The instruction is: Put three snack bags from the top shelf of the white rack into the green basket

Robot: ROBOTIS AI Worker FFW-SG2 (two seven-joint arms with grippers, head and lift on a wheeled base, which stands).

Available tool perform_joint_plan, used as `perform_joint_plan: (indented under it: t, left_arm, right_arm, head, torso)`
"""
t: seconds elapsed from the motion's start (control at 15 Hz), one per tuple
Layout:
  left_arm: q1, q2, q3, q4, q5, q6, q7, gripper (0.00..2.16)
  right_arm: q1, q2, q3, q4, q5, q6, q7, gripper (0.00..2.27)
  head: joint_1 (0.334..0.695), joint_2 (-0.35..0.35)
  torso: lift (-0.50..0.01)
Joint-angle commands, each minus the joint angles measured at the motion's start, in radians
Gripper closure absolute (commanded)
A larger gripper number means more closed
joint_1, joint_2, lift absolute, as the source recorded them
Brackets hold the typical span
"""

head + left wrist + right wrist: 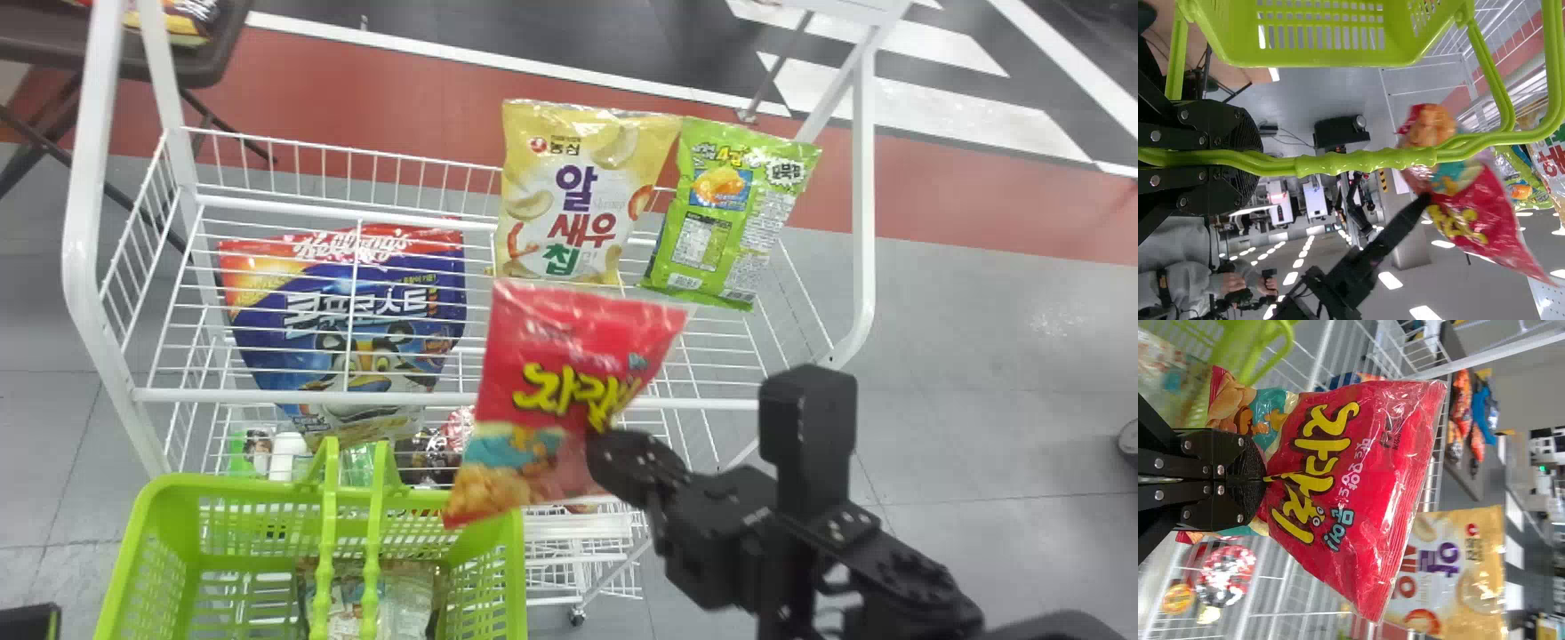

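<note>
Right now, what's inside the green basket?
Inside the green basket is at least one printed package. From the head view, the two handles hide strips of it; anything beneath it is covered, so I can't tell.

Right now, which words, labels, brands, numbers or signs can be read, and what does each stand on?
"Kellogg's": red-and-blue bag
"콘푸로스트": same red-and-blue bag
"농심": yellow bag
"알새우칩": same yellow bag
"자갈치": red bag in the right end effector
"문어": same red bag
"4": green bag
The remaining print on these bags is too small or blurred to read surely.
</note>
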Motion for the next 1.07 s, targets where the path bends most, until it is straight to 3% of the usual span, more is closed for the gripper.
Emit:
perform_joint_plan:
  t: [0.0,0.27,0.47,0.67,0.87,1.0]
  left_arm:
    - [0.011,-0.003,0.001,-0.001,0.000,-0.015,-0.002,2.15]
    - [0.020,-0.009,-0.009,-0.002,-0.002,-0.034,0.004,2.15]
    - [0.022,-0.009,-0.012,-0.004,-0.005,-0.034,0.004,2.15]
    - [0.028,-0.009,-0.013,-0.007,-0.005,-0.034,0.004,2.15]
    - [0.031,-0.008,-0.013,-0.010,-0.005,-0.034,0.003,2.15]
    - [0.033,-0.008,-0.015,-0.013,-0.005,-0.034,0.000,2.15]
  right_arm:
    - [0.030,0.002,-0.051,-0.008,-0.050,0.152,0.054,2.20]
    - [0.076,0.002,-0.040,0.061,-0.138,0.167,0.104,2.20]
    - [0.076,0.017,0.023,0.133,-0.210,0.146,0.084,2.19]
    - [0.070,0.017,0.107,0.238,-0.233,-0.054,0.041,2.20]
    - [0.063,0.017,0.121,0.296,-0.340,-0.161,0.032,2.20]
    - [0.047,0.017,0.150,0.305,-0.317,-0.112,0.015,2.19]
  head:
    - [0.695,-0.350]
    - [0.695,-0.350]
    - [0.695,-0.350]
    - [0.695,-0.350]
    - [0.695,-0.284]
    - [0.695,-0.221]
  torso:
    - [0.000]
    - [0.000]
    - [0.000]
    - [0.000]
    - [0.000]
    - [0.000]
